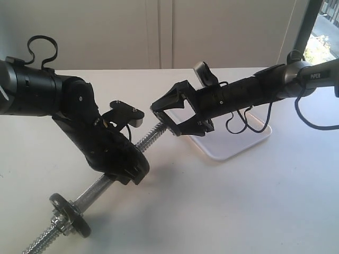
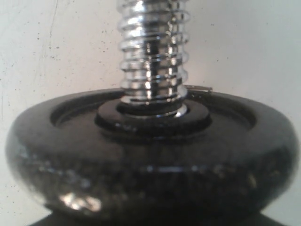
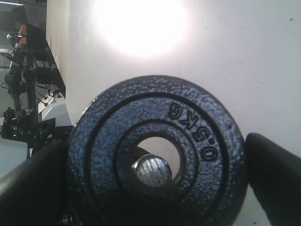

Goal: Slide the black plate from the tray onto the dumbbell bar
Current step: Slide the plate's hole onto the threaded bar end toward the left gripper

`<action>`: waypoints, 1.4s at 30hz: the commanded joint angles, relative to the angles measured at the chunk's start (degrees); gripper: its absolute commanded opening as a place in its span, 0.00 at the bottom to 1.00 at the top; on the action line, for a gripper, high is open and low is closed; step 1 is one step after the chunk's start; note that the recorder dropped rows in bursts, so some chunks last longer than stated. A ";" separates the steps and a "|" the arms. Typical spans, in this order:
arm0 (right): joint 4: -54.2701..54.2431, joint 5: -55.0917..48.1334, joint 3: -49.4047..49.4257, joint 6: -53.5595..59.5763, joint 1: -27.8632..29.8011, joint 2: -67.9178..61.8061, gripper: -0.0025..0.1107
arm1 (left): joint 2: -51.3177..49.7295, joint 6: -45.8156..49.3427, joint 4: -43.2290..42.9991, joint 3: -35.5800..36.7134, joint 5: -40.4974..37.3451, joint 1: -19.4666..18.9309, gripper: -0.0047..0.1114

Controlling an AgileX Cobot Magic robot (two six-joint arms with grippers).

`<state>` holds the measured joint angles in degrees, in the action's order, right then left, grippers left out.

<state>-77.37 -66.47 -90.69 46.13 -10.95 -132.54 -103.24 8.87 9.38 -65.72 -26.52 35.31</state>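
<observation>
The right hand [image 1: 166, 120] stands wide, clamping the black plate [image 3: 101, 150] by its rim, clear of the tray [image 1: 233, 151]; the tip of the dumbbell bar [image 1: 95, 188] shows through its hole; the left hand [image 1: 127, 168] grips the bar mid-shaft; the plate looks dense, rigid and textured; opposite rim edges seem the surest hold.

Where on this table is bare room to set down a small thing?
Widest bare table: camera-near side, right of the dumbbell bar, before the tray. Also bare: the far strip by the wall. Crowded: the middle, where the right hand holds the black plate at the bar's end.
</observation>
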 commanded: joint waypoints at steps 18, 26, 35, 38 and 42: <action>-4.15 -3.49 2.08 -0.36 -0.83 1.08 0.02 | 2.58 0.10 2.50 -1.06 5.33 0.23 0.04; -4.28 -3.49 2.08 -1.42 -0.99 1.16 0.02 | 2.58 -0.28 2.50 -1.06 5.30 0.23 0.04; -4.27 -3.49 2.08 -1.42 -0.99 2.47 0.02 | 2.58 -1.42 2.50 -1.06 5.46 0.23 0.04; -4.27 -3.49 2.08 -1.42 -0.99 3.25 0.02 | 2.58 -1.52 2.50 -1.06 5.44 0.23 0.04; -4.27 -3.49 2.08 -1.42 -0.99 3.37 0.02 | 2.58 -1.63 2.50 -1.06 5.72 0.23 0.04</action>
<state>-78.32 -66.34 -88.60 44.60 -11.88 -131.06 -103.00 8.06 9.62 -65.72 -24.36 35.31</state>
